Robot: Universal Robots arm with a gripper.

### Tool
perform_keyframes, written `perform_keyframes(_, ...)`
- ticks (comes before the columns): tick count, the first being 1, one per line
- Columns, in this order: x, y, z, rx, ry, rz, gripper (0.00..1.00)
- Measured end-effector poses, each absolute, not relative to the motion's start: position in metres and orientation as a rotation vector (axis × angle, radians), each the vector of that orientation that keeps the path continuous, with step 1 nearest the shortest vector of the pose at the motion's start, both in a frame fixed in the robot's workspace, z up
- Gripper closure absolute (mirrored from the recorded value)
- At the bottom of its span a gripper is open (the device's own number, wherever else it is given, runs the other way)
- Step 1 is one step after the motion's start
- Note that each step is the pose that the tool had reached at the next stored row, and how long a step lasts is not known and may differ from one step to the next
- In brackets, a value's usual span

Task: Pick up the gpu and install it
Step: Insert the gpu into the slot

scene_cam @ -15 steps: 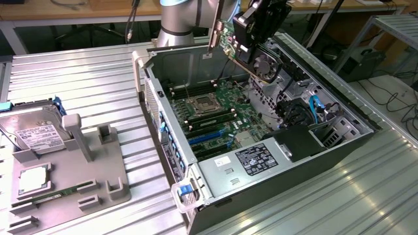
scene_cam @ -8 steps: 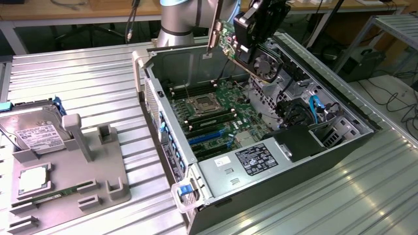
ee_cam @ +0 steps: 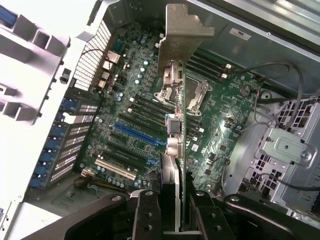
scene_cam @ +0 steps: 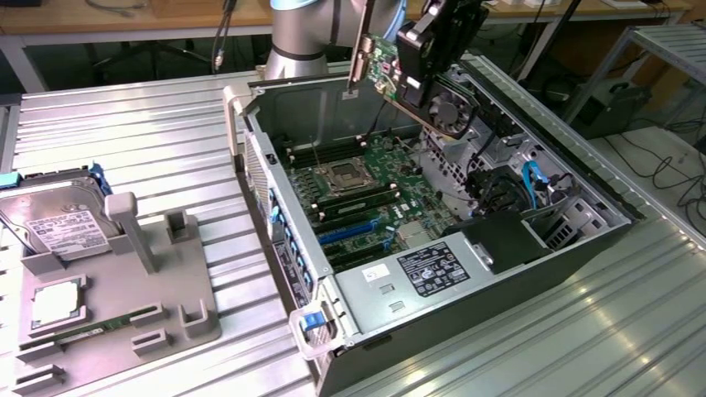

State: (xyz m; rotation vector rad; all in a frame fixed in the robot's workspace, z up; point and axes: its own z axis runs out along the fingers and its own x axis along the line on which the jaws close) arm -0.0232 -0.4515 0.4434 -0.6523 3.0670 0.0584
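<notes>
My gripper (scene_cam: 432, 33) is shut on the gpu (scene_cam: 425, 91) and holds it in the air above the open computer case (scene_cam: 364, 281). The card hangs tilted, with its green board toward the exterior view's left, its black cooler and fan (scene_cam: 452, 109) toward the right, and its silver bracket (scene_cam: 359, 58) at the far end. In the wrist view the gpu (ee_cam: 175, 135) runs edge-on between the two black fingers (ee_cam: 147, 215), its bracket (ee_cam: 184, 35) farthest from me. The motherboard (ee_cam: 220, 115) lies below, with a blue slot (ee_cam: 137, 134) and black slots beside it.
A grey fixture tray (scene_cam: 121, 306) on the exterior view's left carries a silver hard drive (scene_cam: 55, 219), a processor (scene_cam: 55, 306) and a memory stick (scene_cam: 105, 325). Inside the case are drive cages and cables (scene_cam: 518, 190). The ribbed metal table (scene_cam: 551, 347) surrounds the case.
</notes>
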Motion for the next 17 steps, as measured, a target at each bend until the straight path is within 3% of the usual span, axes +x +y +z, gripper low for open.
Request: perform_keyframes(17,-0.0232,-0.4517,0.4433,-1.207,2.902,0.059,0.73)
